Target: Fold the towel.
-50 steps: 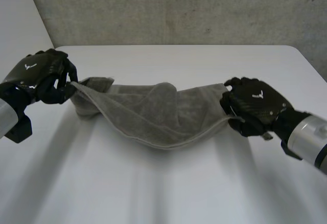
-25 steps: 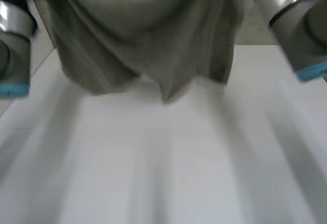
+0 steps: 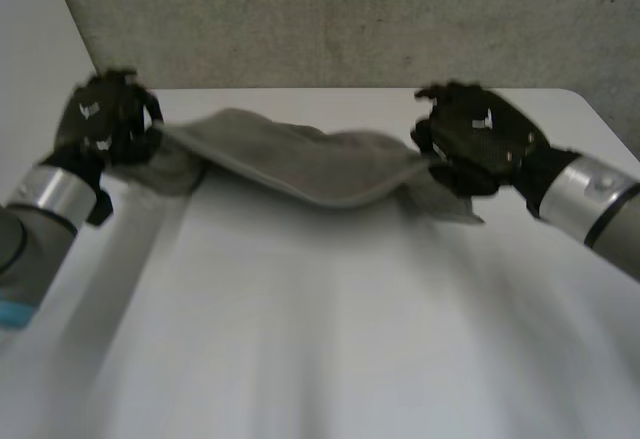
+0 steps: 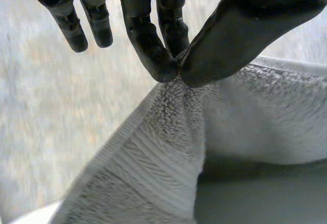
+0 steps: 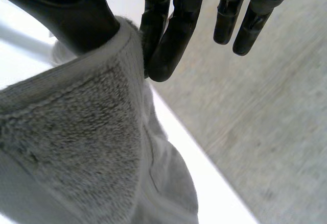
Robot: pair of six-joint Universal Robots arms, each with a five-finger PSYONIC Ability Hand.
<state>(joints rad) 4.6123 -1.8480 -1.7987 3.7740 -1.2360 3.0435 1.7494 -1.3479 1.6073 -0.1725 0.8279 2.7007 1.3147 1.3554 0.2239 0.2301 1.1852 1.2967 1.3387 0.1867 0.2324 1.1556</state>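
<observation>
Head view: the towel (image 3: 310, 164) hangs in a loose, sagging band across the 12 o'clock part of the table (image 3: 330, 359). It is strung between the left hand (image 3: 105, 124) at its 9 o'clock end and the right hand (image 3: 475, 139) at its 3 o'clock end. Some cloth droops under each hand, and whether the middle touches the table I cannot tell. No clean fold shows. By my reading the work is early: the ends are gripped, but the cloth must yet be laid flat and doubled. The table is plain white, and a rough grey wall (image 3: 330, 19) stands behind it at 12 o'clock.

Left wrist view: the left hand (image 4: 153, 45) pinches a towel (image 4: 168, 132) edge between thumb and two fingertips, the other fingers straight and free.

Right wrist view: the right hand (image 5: 168, 35) clamps the towel (image 5: 76, 132) edge between thumb and fingers. The white table (image 5: 204, 178) edge shows beside the cloth, with a grey surface beyond it.
</observation>
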